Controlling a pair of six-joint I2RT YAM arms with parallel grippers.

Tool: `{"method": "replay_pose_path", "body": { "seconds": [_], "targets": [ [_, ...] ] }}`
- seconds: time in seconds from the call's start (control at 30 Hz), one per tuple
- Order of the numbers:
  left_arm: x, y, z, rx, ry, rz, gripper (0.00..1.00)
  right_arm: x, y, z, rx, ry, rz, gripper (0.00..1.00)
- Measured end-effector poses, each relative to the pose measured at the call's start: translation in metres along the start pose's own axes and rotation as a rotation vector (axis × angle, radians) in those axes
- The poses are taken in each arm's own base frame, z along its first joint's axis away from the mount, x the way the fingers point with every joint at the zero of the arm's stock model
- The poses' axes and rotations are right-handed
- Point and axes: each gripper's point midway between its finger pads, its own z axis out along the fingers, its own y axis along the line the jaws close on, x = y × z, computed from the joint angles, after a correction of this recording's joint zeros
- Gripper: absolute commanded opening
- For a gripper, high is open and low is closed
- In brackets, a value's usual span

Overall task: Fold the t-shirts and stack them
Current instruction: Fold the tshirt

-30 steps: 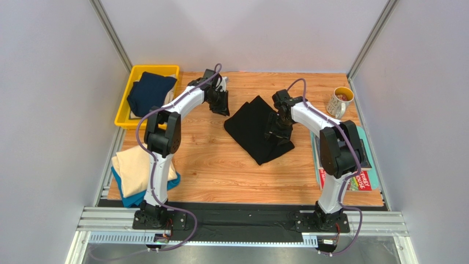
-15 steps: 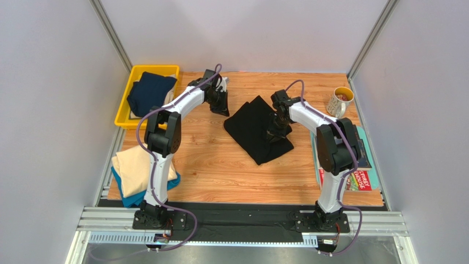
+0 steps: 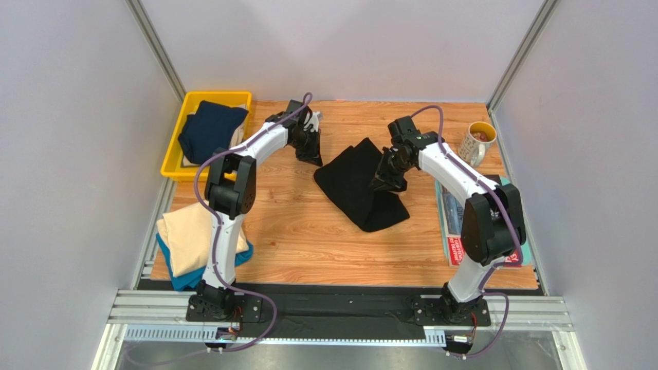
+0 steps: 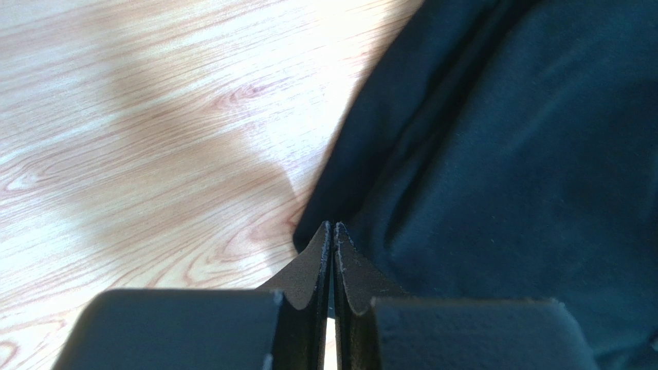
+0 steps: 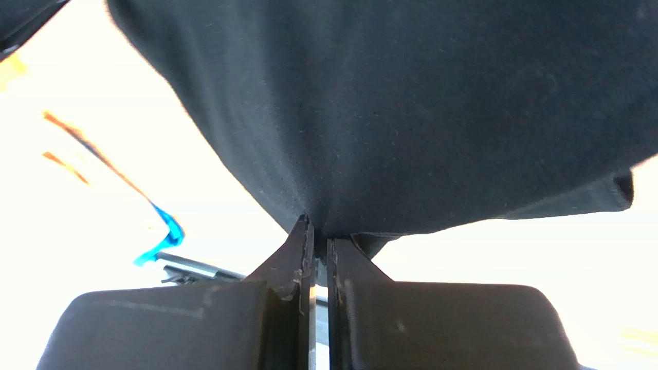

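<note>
The black t-shirt (image 3: 359,185) lies slantwise between them: the right gripper (image 5: 317,227) pinches its lifted right edge, and the left gripper (image 4: 332,225) nips its left edge.

– That black t-shirt (image 3: 359,185), what's it made of?
– Soft matt cloth, like the cream t-shirt (image 3: 181,231) near left.
– And the table (image 3: 309,231)?
– Smooth wood grain, slight sheen. The yellow bin (image 3: 171,163) far left is shiny plastic; the magazines (image 3: 453,247) on the right, glossy paper.
</note>
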Motion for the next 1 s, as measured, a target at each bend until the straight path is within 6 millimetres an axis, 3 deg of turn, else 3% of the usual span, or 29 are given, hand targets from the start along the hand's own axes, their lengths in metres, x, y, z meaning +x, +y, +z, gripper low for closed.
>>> {"method": "replay_pose_path", "body": {
  "seconds": [0.2,0.5,0.57,0.7,0.87,1.0],
  "targets": [
    [0.0,0.001,0.002,-0.004,0.003,-0.001,0.07,0.014,0.005,-0.002,-0.016,0.039,0.01,0.0],
    [-0.005,0.001,0.0,-0.01,-0.013,0.008,0.07,0.075,-0.001,0.015,0.052,0.179,-0.019,0.01],
    [-0.006,0.001,0.0,-0.012,-0.013,0.009,0.07,0.085,-0.001,0.016,0.063,0.199,-0.03,0.16],
    [-0.005,0.001,0.0,-0.012,-0.012,0.009,0.11,0.101,-0.007,0.018,0.085,0.245,-0.032,0.33],
    [-0.004,0.003,0.0,-0.02,-0.009,0.006,0.2,0.11,-0.017,0.014,0.137,0.305,-0.033,0.38],
    [-0.003,0.006,0.0,-0.037,-0.005,0.003,0.22,0.099,-0.001,-0.01,0.133,0.279,-0.073,0.39]
  ]
}}
